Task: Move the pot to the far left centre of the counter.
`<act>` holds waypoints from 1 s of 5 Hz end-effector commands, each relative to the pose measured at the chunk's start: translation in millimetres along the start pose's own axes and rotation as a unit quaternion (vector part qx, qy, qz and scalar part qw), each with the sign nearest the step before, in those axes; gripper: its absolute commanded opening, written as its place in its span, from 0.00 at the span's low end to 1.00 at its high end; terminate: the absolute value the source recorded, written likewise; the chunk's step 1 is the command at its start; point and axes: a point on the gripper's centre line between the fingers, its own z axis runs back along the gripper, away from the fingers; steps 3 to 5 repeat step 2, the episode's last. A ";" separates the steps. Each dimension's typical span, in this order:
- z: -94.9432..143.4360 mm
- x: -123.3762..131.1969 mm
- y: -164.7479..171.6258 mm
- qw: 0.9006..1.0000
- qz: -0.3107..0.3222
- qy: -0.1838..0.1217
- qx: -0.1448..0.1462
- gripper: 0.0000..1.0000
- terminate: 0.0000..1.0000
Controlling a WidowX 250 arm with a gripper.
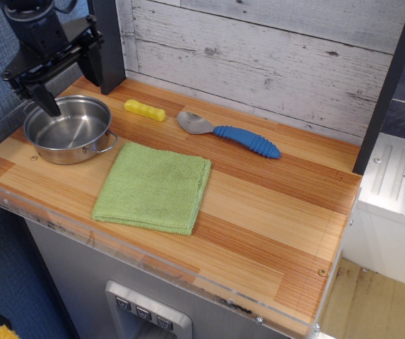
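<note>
1. While its fingers are spread wide and hold nothing, the gripper (66,88) hangs above the pot's far rim.
2. Pot (68,130) sits at the counter's (273,212) left end, beside a green cloth (153,187).

The pot (68,130) sits on the counter (259,212) at its far left, roughly midway between the near and far edges. The gripper (69,89) hangs above the pot's far rim, jaws spread and holding nothing; whether a fingertip touches the rim is hard to tell. Just right of the pot lies a green cloth (153,187). Farther back lie a yellow block (144,110) and a blue-handled spoon (229,133).
</note>
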 end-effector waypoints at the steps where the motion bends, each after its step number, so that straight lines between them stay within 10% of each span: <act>1: 19.7 -0.1 0.8 1.000 -0.002 -0.023 -0.021 1.00 0.00; 2: 19.7 -0.1 0.8 1.000 -0.002 -0.023 -0.021 1.00 1.00; 5: 19.7 -0.1 0.8 1.000 -0.002 -0.023 -0.021 1.00 1.00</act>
